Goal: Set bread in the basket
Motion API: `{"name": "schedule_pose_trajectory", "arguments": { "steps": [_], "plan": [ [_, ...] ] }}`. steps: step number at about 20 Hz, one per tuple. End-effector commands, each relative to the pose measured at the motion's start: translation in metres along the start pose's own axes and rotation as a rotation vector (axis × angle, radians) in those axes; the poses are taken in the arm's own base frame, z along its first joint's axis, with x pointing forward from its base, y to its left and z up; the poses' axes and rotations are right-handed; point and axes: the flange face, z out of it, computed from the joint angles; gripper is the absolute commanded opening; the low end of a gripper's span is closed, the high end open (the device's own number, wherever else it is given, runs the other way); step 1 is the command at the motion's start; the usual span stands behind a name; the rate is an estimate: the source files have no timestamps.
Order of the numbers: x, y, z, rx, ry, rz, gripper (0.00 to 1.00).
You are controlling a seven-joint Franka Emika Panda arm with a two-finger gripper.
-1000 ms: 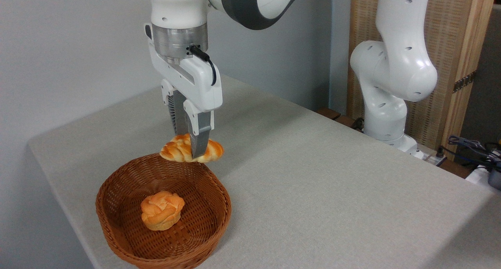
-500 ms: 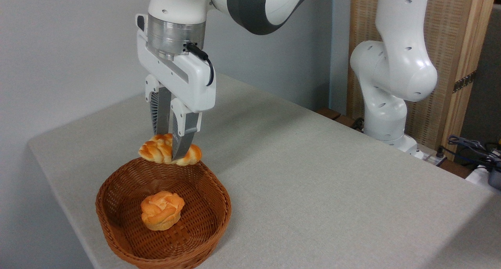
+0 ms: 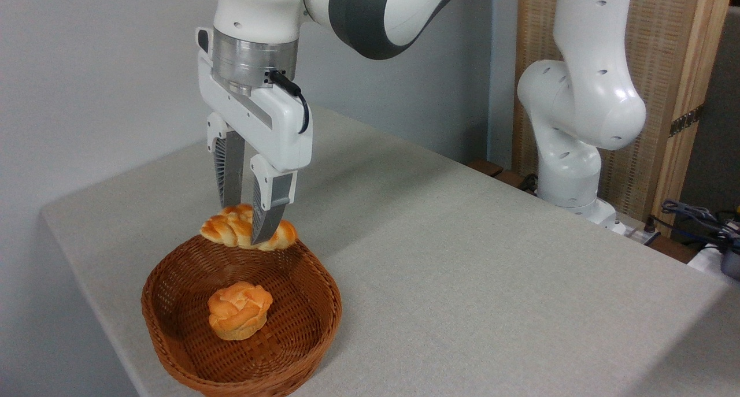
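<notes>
Here one gripper [image 3: 245, 223] releases one bread [image 3: 247, 234]; one basket [image 3: 324, 287] holds one bun [image 3: 239, 309].

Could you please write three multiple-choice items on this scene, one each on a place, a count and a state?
1. Where is the braided bread?
A. Flat on the table
B. Over the far rim of the basket
C. On the basket floor

2. How many baked items are in view?
A. One
B. Two
C. Four

3. What is the gripper doing?
A. Hanging open and empty
B. Clamping the round bun
C. Letting go of the braided bread

Answers:
1. B, the loaf is at the basket's back edge, above the weave.
2. B, the loaf plus the round bun lying inside the basket.
3. C, both fingers are opening away from the loaf's sides.
</notes>
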Motion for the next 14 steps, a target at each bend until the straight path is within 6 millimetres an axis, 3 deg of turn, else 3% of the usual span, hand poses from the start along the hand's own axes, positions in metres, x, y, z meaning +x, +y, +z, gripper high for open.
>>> {"name": "schedule_pose_trajectory", "arguments": {
  "steps": [1, 9, 14],
  "plan": [
    [0.004, -0.001, -0.004, 0.002, 0.029, -0.017, 1.0],
    [0.002, 0.0, -0.004, -0.005, 0.01, -0.009, 1.0],
    [-0.006, 0.008, 0.0, 0.036, -0.15, 0.077, 1.0]
  ]
}}
